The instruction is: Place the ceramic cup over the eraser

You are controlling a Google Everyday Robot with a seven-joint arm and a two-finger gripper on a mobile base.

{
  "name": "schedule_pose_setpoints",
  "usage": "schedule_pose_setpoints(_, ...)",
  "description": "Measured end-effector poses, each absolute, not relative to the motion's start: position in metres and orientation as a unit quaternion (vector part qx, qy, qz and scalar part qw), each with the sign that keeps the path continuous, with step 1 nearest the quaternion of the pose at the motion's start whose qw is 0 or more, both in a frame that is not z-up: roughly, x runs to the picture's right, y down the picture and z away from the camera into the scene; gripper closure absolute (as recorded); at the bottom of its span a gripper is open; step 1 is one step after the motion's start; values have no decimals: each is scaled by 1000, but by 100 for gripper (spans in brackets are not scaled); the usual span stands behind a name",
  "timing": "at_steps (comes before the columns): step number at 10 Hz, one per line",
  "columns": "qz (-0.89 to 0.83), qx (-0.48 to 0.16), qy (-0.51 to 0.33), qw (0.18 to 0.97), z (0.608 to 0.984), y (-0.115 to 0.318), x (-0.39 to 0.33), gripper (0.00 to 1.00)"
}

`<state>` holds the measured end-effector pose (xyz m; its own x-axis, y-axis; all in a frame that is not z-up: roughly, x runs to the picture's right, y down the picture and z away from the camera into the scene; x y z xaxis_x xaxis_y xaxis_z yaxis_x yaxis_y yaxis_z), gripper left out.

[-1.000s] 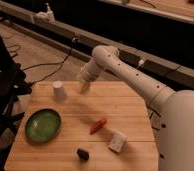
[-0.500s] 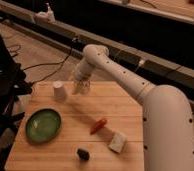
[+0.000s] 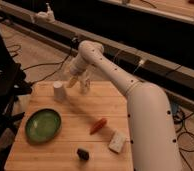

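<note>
Because the ceramic cup (image 3: pixel 58 91) is small, hard and smooth, it is likely light but slippery and could chip, so a hold across its sides seems best. It stands at the back of the bench (image 3: pixel 50 152), just beside the gripper (image 3: pixel 72 81), far from the eraser (image 3: pixel 83 154). Nobody can tell whether the gripper is spread or pressed together.

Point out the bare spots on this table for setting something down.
The table is bare midway between ceramic cup, green plate and orange piece, and front-left between plate and eraser. Crowded: the back, where the gripper sits between cup and white bottle; front right by the white block.
</note>
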<state>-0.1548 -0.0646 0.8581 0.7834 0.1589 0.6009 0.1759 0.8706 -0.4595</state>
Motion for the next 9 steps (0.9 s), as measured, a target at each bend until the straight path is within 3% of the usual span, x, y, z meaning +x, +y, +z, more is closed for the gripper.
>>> schedule_pose_setpoints(9, -24, -303, -341, 890, 930, -23, -208, 35)
